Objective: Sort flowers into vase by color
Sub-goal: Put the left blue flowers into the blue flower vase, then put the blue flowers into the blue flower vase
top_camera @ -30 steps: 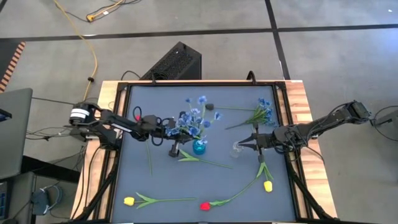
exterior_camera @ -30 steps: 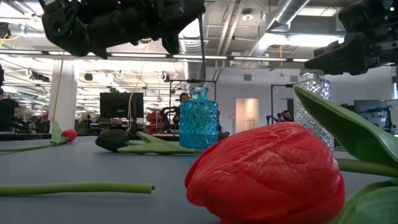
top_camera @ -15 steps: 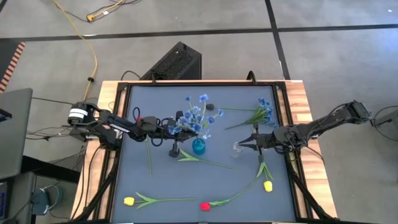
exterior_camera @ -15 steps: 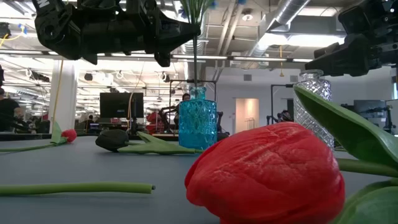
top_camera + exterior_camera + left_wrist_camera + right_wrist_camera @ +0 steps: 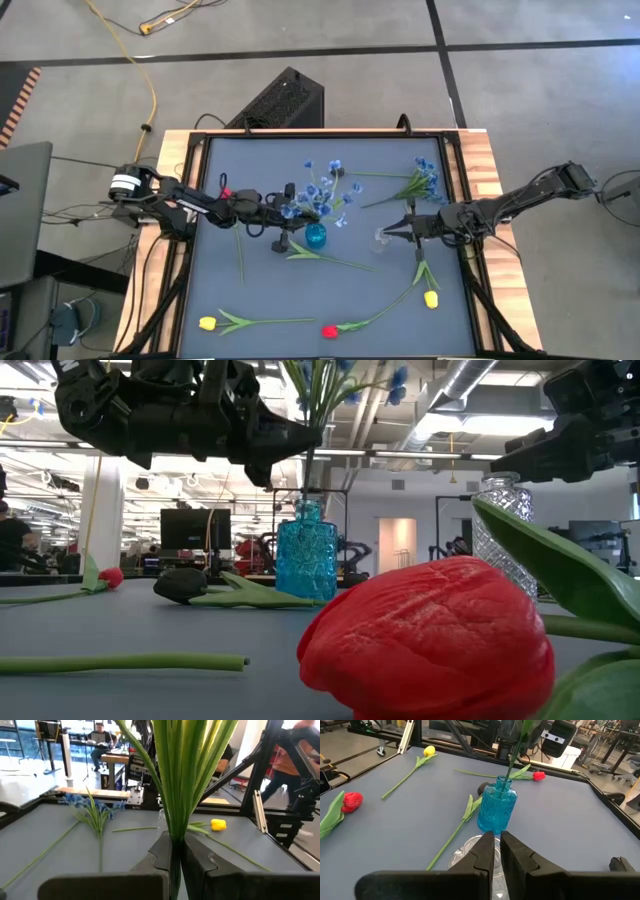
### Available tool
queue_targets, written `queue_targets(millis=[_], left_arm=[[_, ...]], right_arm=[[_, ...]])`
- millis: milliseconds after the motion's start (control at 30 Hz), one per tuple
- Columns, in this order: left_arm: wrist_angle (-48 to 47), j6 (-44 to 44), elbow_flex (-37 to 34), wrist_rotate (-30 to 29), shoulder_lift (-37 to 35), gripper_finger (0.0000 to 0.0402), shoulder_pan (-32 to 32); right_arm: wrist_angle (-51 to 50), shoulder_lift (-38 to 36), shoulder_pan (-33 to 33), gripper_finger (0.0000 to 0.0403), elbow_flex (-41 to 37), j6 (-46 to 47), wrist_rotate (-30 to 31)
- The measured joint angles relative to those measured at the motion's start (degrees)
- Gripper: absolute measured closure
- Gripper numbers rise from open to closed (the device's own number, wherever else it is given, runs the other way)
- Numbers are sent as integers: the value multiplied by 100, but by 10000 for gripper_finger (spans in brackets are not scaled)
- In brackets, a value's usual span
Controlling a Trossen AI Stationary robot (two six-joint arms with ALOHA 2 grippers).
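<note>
My left gripper (image 5: 293, 207) is shut on a bunch of blue flowers (image 5: 326, 190), just left of the blue glass vase (image 5: 316, 236). The green stems (image 5: 304, 472) run down into the vase's mouth. My right gripper (image 5: 407, 228) is at the clear glass vase (image 5: 383, 238), its fingers nearly together over the vase's top. Another blue bunch (image 5: 420, 184) lies far right. Two yellow tulips (image 5: 431, 298) (image 5: 207, 323) and a red tulip (image 5: 328, 331) lie on the mat near the front edge. A dark bud (image 5: 283, 243) lies on the mat beside the blue vase. My left gripper pinches the bunched green stems (image 5: 174, 832) between its two fingers, below the blossoms and above the vase's mouth. The fingers come level from the table's left and lie across the stems. The bunch stands tilted, its lower ends inside the blue vase. My right gripper is empty at the clear vase's top (image 5: 464, 853), coming level from the table's right. The fingers have no grip on the vase. The vase stands upright on the mat (image 5: 498, 550).
A second red tulip (image 5: 221, 187) lies by the left arm and a bare stem (image 5: 240, 255) lies at the left. A dark bud (image 5: 337, 170) lies at the back. A black frame (image 5: 455, 170) borders the grey mat. People and desks show in the room beyond.
My left gripper has gone down with the blue bunch, and the stems have sunk deeper into the blue vase. The bunch has tipped, its blossoms now leaning toward the table's right. The blue vase has slid a little toward the table's left.
</note>
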Motion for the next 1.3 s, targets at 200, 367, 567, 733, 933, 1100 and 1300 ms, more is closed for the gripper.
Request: queue_targets(millis=[200,367,567,733,933,1100,1300], left_arm=[[-141,-103,0,2,0,381,-17],[-400,-110,0,-71,0,351,-17],[-499,-109,4,-122,0,301,-13],[-842,-63,38,-107,-118,262,-5],[-2954,-14,469,-103,-659,225,87],[-5327,343,1190,-112,-1029,205,145],[-8082,673,2202,-248,-1035,197,264]], right_arm=[[0,0,0,344,0,77,-1],[0,0,0,344,0,105,-1],[-6,0,0,344,0,122,-1],[-48,0,0,344,0,122,-2],[-91,0,0,344,0,120,-3],[-92,0,0,344,0,120,-3],[-92,0,0,344,0,252,-3]])
